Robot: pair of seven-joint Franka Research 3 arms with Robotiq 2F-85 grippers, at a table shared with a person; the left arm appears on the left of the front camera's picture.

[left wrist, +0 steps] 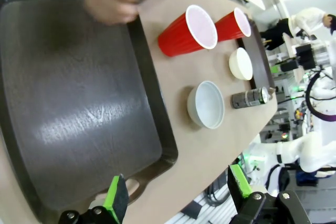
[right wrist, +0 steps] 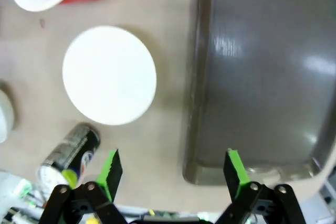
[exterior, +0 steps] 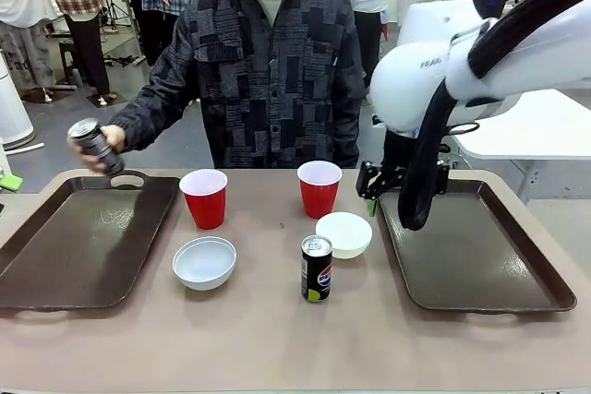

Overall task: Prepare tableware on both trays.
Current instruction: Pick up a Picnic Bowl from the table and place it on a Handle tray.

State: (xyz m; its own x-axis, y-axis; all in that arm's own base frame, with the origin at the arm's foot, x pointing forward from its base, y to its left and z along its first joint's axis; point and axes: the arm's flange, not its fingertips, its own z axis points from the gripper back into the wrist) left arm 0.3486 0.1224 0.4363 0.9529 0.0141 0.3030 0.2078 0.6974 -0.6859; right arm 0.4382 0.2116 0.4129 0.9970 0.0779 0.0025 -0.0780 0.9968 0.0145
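Nearest us, the left end effector (left wrist: 176, 184) hangs short of the near edge of the left tray (exterior: 83, 246), green pads spread wide, nothing between them. The right end effector (right wrist: 172, 163) hovers over the left rim of the right tray (exterior: 480, 256), fingers just as far apart, gripping nothing.

Onto the bench (exterior: 277, 339) between the two trays: closest stands a dark can (exterior: 316, 268), upright, silver top up. To its left sits a white bowl (exterior: 204, 262); just behind and right of the can, the second bowl (exterior: 343, 233), near the right tray's rim but apart from it. Further back, two red cups, both upright: the left cup (exterior: 204, 197) close to the left tray's far corner, the right cup (exterior: 319, 187) behind the second bowl.

At the far side, the person's hand (exterior: 111, 140) grips the second can (exterior: 94, 145), tilted, in the air at the left tray's far rim.
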